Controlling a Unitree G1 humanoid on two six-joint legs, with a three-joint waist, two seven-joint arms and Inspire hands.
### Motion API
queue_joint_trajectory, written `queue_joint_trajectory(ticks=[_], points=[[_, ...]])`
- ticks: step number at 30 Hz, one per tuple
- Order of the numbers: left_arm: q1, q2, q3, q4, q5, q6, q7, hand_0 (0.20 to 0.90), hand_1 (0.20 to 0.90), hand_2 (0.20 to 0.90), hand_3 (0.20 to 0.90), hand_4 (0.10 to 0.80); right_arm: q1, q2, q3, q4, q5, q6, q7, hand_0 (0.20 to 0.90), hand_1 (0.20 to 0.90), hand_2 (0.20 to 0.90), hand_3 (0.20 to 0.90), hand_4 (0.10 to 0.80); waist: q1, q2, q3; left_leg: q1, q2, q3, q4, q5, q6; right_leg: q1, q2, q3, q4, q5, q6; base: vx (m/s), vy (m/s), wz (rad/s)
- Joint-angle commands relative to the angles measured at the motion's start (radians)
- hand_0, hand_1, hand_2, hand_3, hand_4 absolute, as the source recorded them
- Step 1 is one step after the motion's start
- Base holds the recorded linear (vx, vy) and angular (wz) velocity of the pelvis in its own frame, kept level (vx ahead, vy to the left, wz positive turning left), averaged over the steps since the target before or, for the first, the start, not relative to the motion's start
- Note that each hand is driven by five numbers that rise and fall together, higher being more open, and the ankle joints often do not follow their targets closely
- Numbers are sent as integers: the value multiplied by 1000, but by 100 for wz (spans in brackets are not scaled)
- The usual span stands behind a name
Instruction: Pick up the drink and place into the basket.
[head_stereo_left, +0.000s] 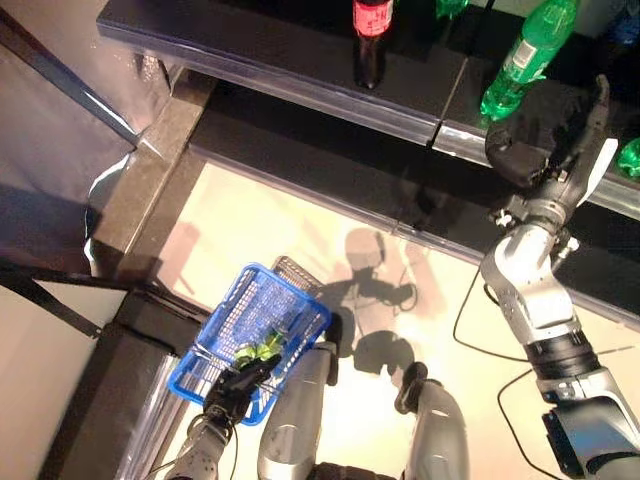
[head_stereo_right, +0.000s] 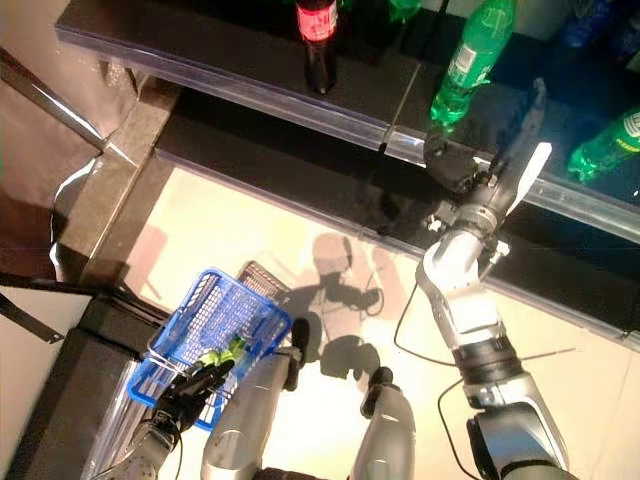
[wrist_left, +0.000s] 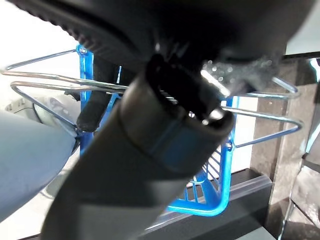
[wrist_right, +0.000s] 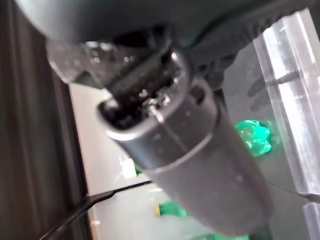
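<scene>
A green drink bottle (head_stereo_left: 528, 50) stands on the dark shelf (head_stereo_left: 300, 60) at the upper right. My right hand (head_stereo_left: 545, 150) is raised just in front of it, open, fingers straight, a little apart from the bottle. The bottle's green base (wrist_right: 255, 137) shows past the thumb in the right wrist view. My left hand (head_stereo_left: 238, 385) at the lower left is shut on the wire handles (wrist_left: 50, 82) of the blue basket (head_stereo_left: 232, 310), which hangs low. A green drink (head_stereo_left: 258, 350) lies inside the basket.
A dark cola bottle (head_stereo_left: 370, 40) with a red label stands further left on the shelf. Another green bottle (head_stereo_right: 610, 140) stands at the far right. The shelf has a clear front lip (head_stereo_left: 330, 100). A stone pillar (head_stereo_left: 150, 170) and a dark low unit (head_stereo_left: 110, 390) are on the left.
</scene>
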Motion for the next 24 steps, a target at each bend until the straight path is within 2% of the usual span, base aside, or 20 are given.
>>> queue_joint_trajectory(ticks=[1, 13, 24], points=[[68, 2, -96, -123, 18, -19, -89, 300, 300, 300, 200, 100, -171, -116, -1, -64, -16, -52, -32, 900, 900, 900, 900, 800, 9, -5, -18, -2, -1, -99, 66, -67, -32, -25, 23, -26, -86, 165, -38, -29, -16, -7], [29, 48, -97, -167, -21, -21, -69, 300, 300, 300, 200, 100, -387, -142, 24, 80, 84, -87, -32, 900, 900, 900, 900, 800, 30, -42, -18, -107, 7, -99, 78, -73, -13, -112, 43, -12, -127, 207, -23, -14, -21, -6], [16, 85, -92, -163, -59, -17, -94, 300, 300, 300, 200, 100, -564, -193, 69, 271, 217, -119, -26, 900, 900, 900, 900, 800, 45, -57, -18, -153, -8, -91, 81, -89, 6, -166, 33, -5, -142, 233, -7, 2, 11, -6]])
